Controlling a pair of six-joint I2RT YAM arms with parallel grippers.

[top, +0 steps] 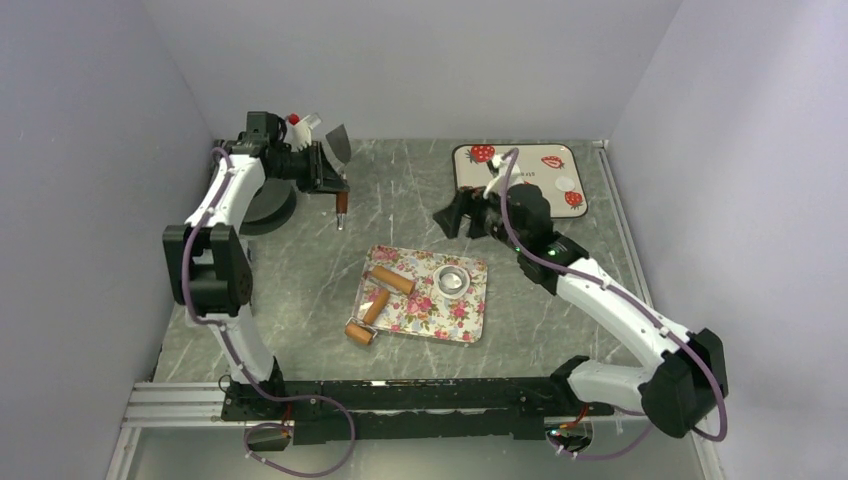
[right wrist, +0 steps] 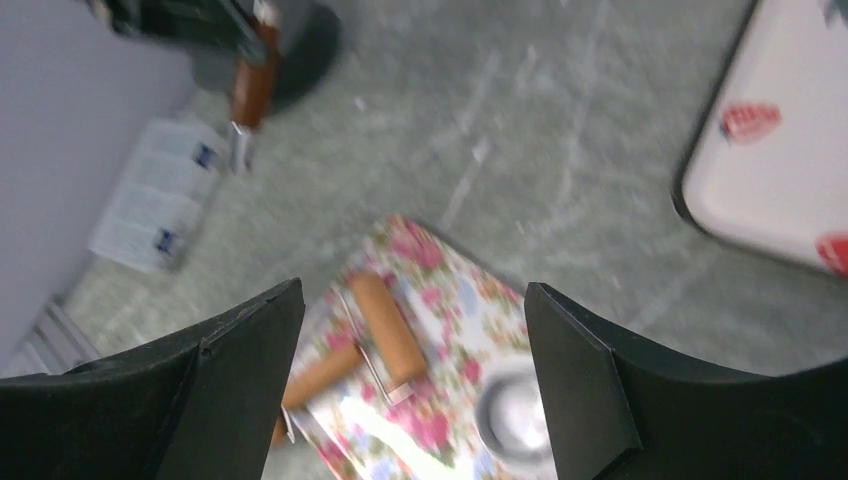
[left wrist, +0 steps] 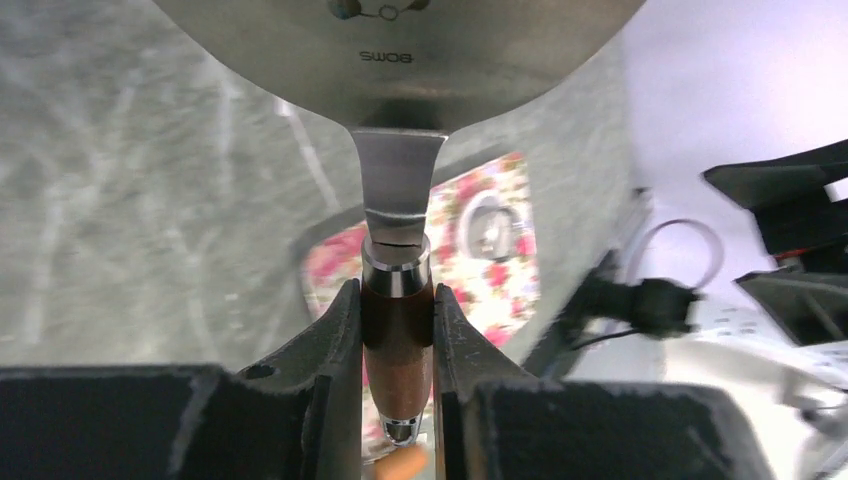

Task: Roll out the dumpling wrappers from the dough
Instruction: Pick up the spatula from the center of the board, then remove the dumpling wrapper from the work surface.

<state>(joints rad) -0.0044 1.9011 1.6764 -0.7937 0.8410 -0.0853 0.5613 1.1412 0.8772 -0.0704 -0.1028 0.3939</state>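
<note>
While the left hand (left wrist: 397, 300) clamps the scraper (left wrist: 400, 60) by its handle, leaving the blade free to work, the right hand (right wrist: 412, 290) hangs wide open, empty.

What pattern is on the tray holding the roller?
Pink floral print on the tray; top view shows it best.

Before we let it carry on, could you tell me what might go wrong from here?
The left gripper pinches the scraper by its round wooden handle, so the wide blade could twist or slip out. The open right gripper is aimed towards the scraper and might knock it.
</note>
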